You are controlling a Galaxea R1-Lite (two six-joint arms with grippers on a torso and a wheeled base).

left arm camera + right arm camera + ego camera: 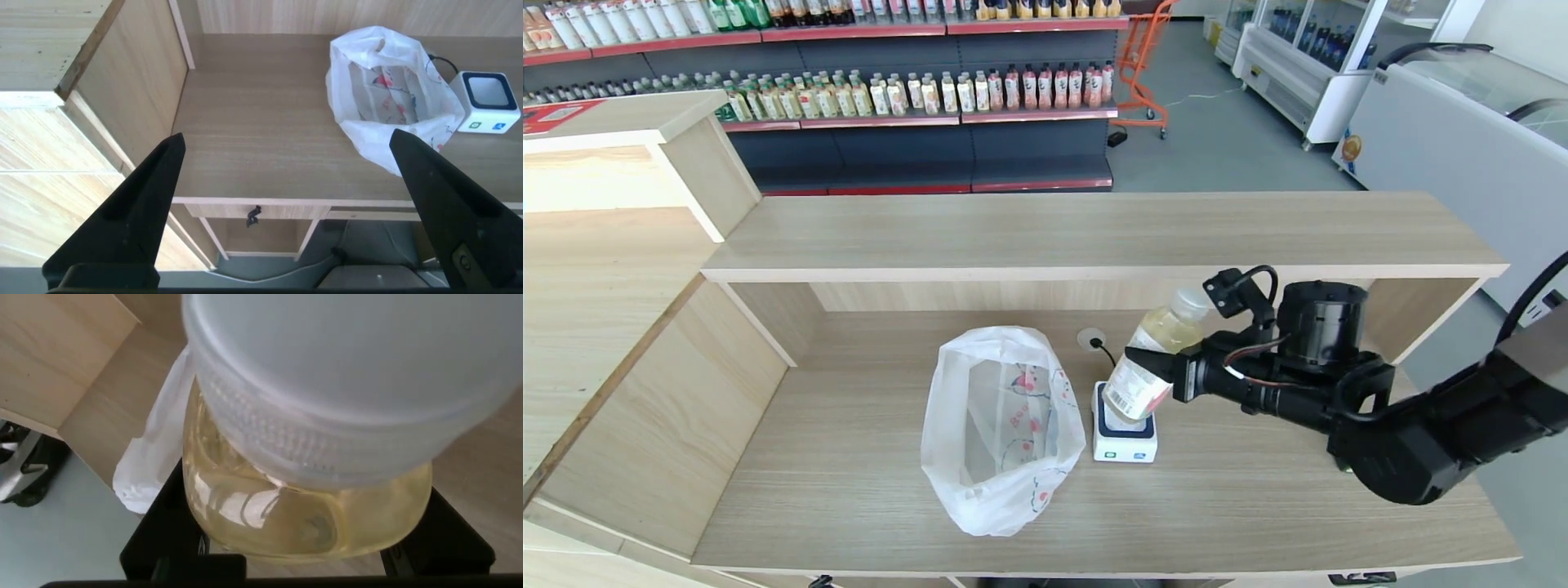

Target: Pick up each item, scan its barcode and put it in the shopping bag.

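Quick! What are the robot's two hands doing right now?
Left hand: open, holding nothing.
Right hand: closed on the bottle, over the scanner.

Head view bright, light even, seems to come from above. Soft faint shadow around foot of shopping bag (pixel 1001 425) on bench (pixel 849 490). Wooden top (pixel 580 175) at far left washed out, almost white. Pale reflections on freezer (pixel 1445 131) glass. Lines of shelf (pixel 849 121) and bench front edge bend toward picture edges, wide lens.

Left wrist view: blown-out white patch on wood beside bench; left gripper (pixel 288 139) jaws dark, almost silhouette.

Right wrist view: cap (pixel 343 367) of bottle (pixel 310 514) very near lens, blurred; small bright highlights in yellow liquid.
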